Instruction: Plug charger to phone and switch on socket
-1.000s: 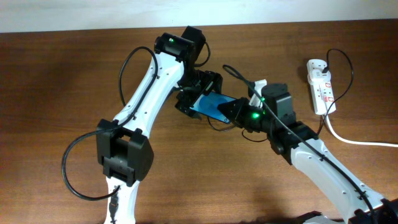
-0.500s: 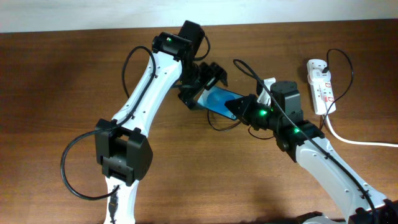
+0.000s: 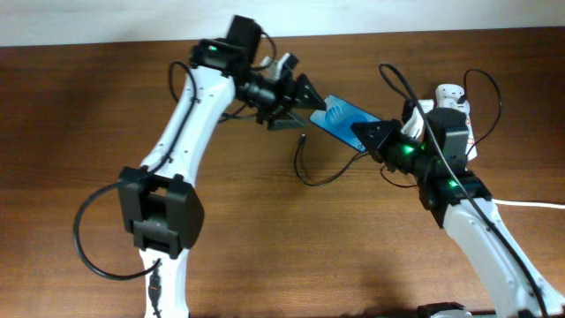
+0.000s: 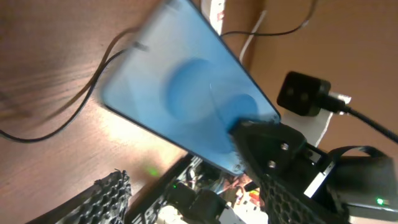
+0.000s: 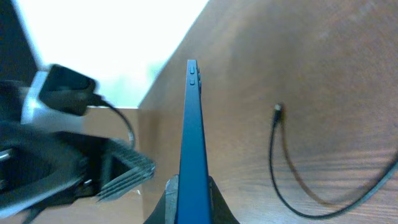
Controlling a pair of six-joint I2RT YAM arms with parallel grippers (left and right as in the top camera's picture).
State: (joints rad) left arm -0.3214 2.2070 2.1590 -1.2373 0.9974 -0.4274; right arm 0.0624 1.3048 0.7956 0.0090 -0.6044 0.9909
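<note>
The brown wooden table (image 3: 88, 106) was the same, but the place of the phone (image 3: 342, 117) had changed. One second before, both claws were together around it low over the middle of the table. Now only the right claw (image 3: 366, 134) pinched it by its lower end, edge-up between the fingers, and had carried it up and toward the socket (image 3: 452, 99), which lay just behind this claw. The left claw (image 3: 298, 104) did not hold it. Its fingers were spread, and the free end of the phone was just in front of them, apart from them. The charger (image 3: 302, 141) lay loose on the table below the left claw, its small plug not in the phone. I judge the handover still to come, with the left claw about to take the phone. Plugging and switching were not yet done.
</note>
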